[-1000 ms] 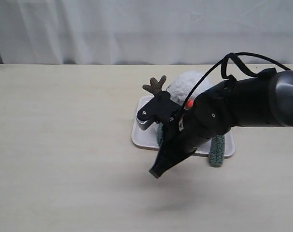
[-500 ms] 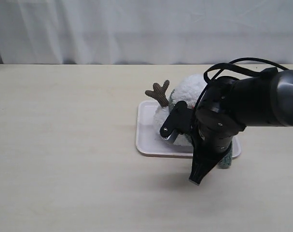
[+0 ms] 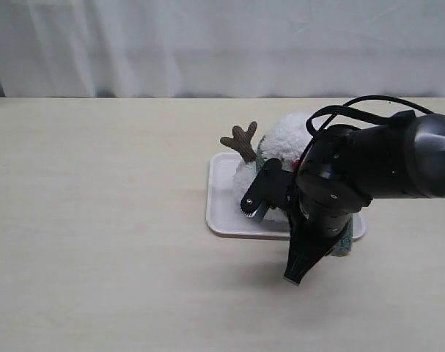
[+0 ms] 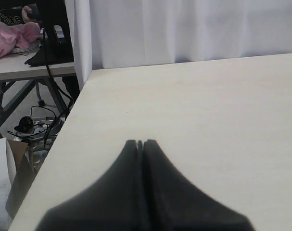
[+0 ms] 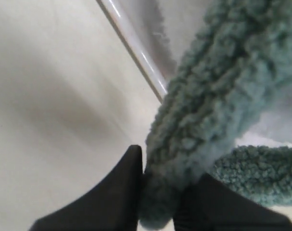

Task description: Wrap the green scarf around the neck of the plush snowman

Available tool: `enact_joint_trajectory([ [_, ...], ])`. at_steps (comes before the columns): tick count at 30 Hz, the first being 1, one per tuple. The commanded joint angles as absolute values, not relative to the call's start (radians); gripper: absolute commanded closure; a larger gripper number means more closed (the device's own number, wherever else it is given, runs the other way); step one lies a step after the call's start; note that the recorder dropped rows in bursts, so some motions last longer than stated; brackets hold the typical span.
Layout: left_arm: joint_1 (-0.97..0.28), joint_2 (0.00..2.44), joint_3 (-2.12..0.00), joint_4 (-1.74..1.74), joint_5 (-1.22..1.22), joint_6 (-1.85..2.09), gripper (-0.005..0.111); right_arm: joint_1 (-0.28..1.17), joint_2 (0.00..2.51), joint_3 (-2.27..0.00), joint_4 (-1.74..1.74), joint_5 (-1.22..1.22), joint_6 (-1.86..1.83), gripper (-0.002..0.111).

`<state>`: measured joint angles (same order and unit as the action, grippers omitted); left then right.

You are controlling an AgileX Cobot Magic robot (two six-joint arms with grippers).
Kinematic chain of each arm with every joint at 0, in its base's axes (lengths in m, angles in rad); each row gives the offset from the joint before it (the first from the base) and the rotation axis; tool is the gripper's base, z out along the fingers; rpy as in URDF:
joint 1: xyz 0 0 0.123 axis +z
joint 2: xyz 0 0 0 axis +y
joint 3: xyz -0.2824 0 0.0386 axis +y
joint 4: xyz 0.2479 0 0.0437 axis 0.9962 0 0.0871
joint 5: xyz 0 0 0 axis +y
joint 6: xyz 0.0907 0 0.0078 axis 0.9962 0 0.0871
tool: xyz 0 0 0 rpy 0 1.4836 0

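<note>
Right hand [image 5: 158, 192] pinches the end of the green scarf [image 5: 218, 96], having swung across the front of the plush snowman [image 3: 281, 136] lying on its tray [image 3: 222, 220]. The wrap appears partly drawn. Left hand [image 4: 141, 143] is pressed together, idle over the bench [image 3: 97, 220].

The pale, wood-grained counter [image 3: 97, 220] carries a single white tray [image 3: 221, 205] (shallow, with rounded corners) lying flat near its middle

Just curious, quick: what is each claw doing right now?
Left gripper: closed, empty.
Right gripper: closed on the fuzzy sage-green fabric scarf.
</note>
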<state>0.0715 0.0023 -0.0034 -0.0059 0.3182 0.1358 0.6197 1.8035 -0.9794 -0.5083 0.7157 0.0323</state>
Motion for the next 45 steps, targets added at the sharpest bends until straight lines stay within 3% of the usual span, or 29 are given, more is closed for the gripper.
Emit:
enact_joint_trajectory([
  [1,0.068,0.0,0.0,-0.009,0.309,0.134,0.107,0.614,1.803,-0.975,-0.51,0.719,0.048,0.074],
  [6,0.068,0.0,0.0,-0.009,0.309,0.134,0.107,0.616,1.801,-0.981,-0.508,0.787,0.073,0.055],
  [17,0.068,0.0,0.0,-0.009,0.309,0.134,0.107,0.616,1.663,-0.997,-0.418,0.948,0.1,0.055],
  [23,0.068,0.0,0.0,-0.009,0.309,0.134,0.107,0.526,1.554,-0.924,-0.428,0.745,0.324,0.055],
  [26,0.068,0.0,0.0,-0.009,0.309,0.134,0.107,0.42,1.536,-0.861,-0.413,0.622,0.441,0.048],
  [29,0.068,0.0,0.0,-0.009,0.309,0.134,0.107,0.344,1.546,-0.792,-0.354,0.456,0.454,0.042],
  [34,0.068,0.0,0.0,-0.009,0.309,0.134,0.107,0.315,1.61,-0.69,-0.339,0.197,0.449,0.042],
  [40,0.068,0.0,0.0,-0.009,0.309,0.134,0.107,0.315,1.737,-0.685,-0.337,0.075,0.456,0.053],
  [42,0.068,0.0,0.0,-0.009,0.309,0.134,0.107,0.315,1.75,-0.685,-0.337,0.079,0.456,0.069],
  [45,0.068,0.0,0.0,-0.009,0.309,0.134,0.107,0.315,1.729,-0.685,-0.337,0.083,0.456,0.102],
])
